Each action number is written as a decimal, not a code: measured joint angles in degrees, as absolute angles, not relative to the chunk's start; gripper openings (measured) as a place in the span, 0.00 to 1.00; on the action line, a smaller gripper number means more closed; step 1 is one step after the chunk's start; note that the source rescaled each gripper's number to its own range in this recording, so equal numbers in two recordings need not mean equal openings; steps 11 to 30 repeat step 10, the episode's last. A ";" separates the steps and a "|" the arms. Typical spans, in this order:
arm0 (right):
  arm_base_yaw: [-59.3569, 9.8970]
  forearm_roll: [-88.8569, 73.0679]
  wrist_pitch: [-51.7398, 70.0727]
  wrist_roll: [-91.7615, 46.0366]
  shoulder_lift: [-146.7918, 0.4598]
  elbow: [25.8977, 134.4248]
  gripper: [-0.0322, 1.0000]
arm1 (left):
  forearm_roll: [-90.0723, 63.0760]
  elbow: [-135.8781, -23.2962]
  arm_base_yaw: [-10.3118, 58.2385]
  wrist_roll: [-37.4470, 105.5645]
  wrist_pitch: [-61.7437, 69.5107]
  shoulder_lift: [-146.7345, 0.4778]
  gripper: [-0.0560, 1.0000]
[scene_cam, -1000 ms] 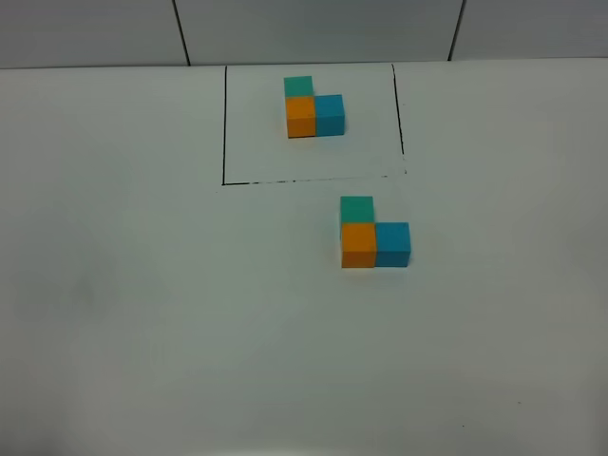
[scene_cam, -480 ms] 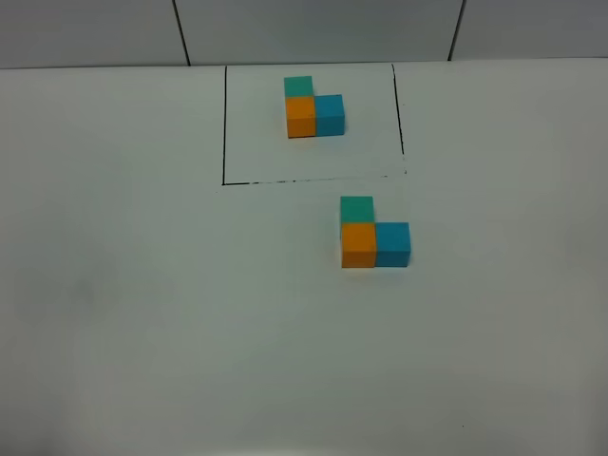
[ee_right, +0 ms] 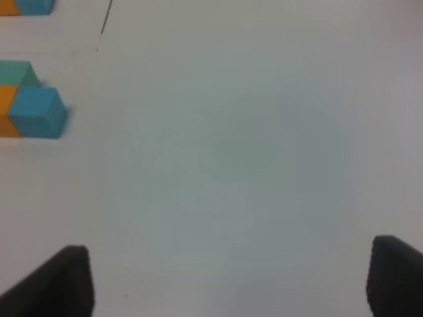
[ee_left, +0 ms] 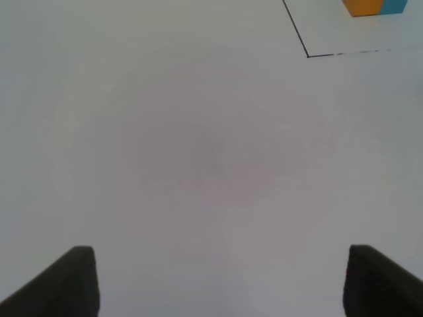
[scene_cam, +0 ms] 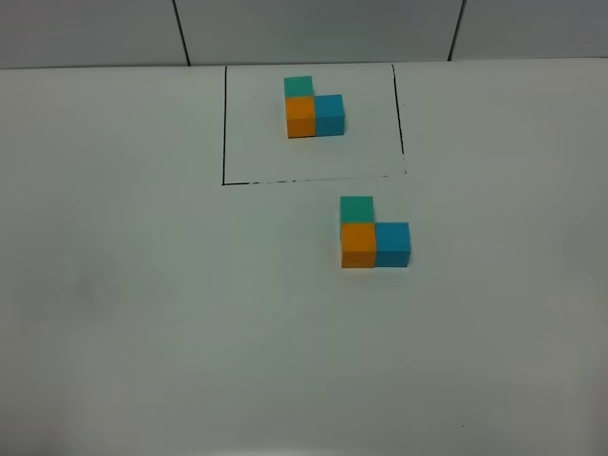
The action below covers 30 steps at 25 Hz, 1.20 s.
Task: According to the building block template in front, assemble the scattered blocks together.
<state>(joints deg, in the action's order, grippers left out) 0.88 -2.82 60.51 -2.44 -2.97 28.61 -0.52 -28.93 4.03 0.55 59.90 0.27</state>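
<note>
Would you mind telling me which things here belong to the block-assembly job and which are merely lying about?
Belonging to the job:
- building block template, inside the black drawn frame
- unframed teal-green cube, orange cube and blue cube, already joined in the same L
- left gripper and right gripper, both open

Just lying about:
- nothing visible on the white table

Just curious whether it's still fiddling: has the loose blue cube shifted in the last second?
No. The blue cube sits at the same spot below the black frame, touching the orange cube.
</note>
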 joint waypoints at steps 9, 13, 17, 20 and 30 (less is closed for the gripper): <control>0.88 -2.82 60.51 -2.44 -2.97 28.61 0.71 | -0.52 -28.93 4.03 0.55 59.90 0.27 0.69; 0.88 -2.82 60.51 -2.44 -2.97 28.61 0.71 | -0.52 -28.93 4.03 0.55 59.90 0.27 0.69; 0.88 -2.82 60.51 -2.44 -2.97 28.61 0.71 | -0.52 -28.93 4.03 0.55 59.90 0.27 0.69; 0.88 -2.82 60.51 -2.44 -2.97 28.61 0.71 | -0.52 -28.93 4.03 0.55 59.90 0.27 0.69; 0.88 -2.82 60.51 -2.44 -2.97 28.61 0.71 | -0.52 -28.93 4.03 0.55 59.90 0.27 0.69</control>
